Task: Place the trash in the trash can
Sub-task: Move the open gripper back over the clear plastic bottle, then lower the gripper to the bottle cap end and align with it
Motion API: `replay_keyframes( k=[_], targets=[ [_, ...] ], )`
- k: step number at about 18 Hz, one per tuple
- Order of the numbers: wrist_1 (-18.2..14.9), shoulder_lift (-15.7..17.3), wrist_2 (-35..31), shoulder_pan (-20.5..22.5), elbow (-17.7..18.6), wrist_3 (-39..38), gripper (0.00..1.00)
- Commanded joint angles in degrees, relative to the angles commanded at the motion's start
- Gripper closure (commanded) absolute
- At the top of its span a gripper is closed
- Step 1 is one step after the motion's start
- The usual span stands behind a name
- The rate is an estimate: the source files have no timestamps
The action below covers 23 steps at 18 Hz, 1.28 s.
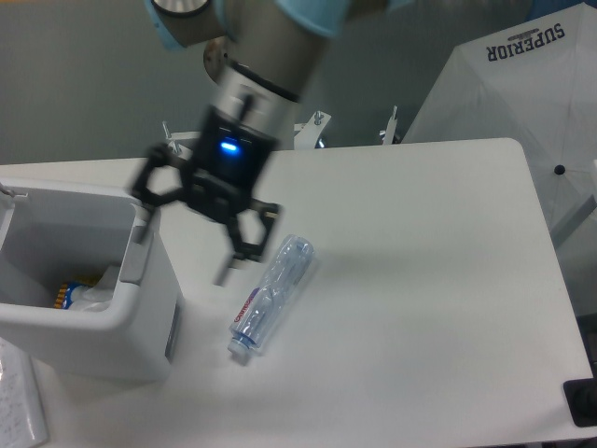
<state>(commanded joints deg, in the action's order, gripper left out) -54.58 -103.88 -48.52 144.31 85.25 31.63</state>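
Observation:
The crushed clear bottle [272, 294] with its red-and-white label lies on the white table [420, 271], cap end toward the front. Left of it stands the white trash can [89, 323]. Inside the can, a whitish crumpled wrapper [93, 297] rests against the near wall. My gripper [182, 259] hangs open and motion-blurred between the can's right rim and the bottle, holding nothing. Its right finger [238, 252] is just left of the bottle's upper end.
A yellow-and-blue item [63, 295] also lies in the can. The arm's base column [270, 103] rises at the table's back edge. A white "SUPERIOR" cover [522, 84] stands at the right. A paper sheet [19, 401] lies front left, and a black object [582, 401] sits front right.

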Motion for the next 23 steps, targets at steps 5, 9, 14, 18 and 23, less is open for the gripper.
replay_keyframes(
  k=[5,9,14,18,23],
  targets=[
    [-0.1,-3.9,-0.4,2.4,0.5,3.5,0.00],
    [-0.6,-6.2,-7.3,2.4,0.2,5.8,0.00],
    [-3.5,-8.1,-9.9,2.0,0.0,7.0,0.00],
    [-7.7,-8.7,-14.4,1.5,-0.2,10.3,0.00],
    [-17.6,-12.0,-20.8,-2.4,-2.3,14.6,0.00]
  ],
)
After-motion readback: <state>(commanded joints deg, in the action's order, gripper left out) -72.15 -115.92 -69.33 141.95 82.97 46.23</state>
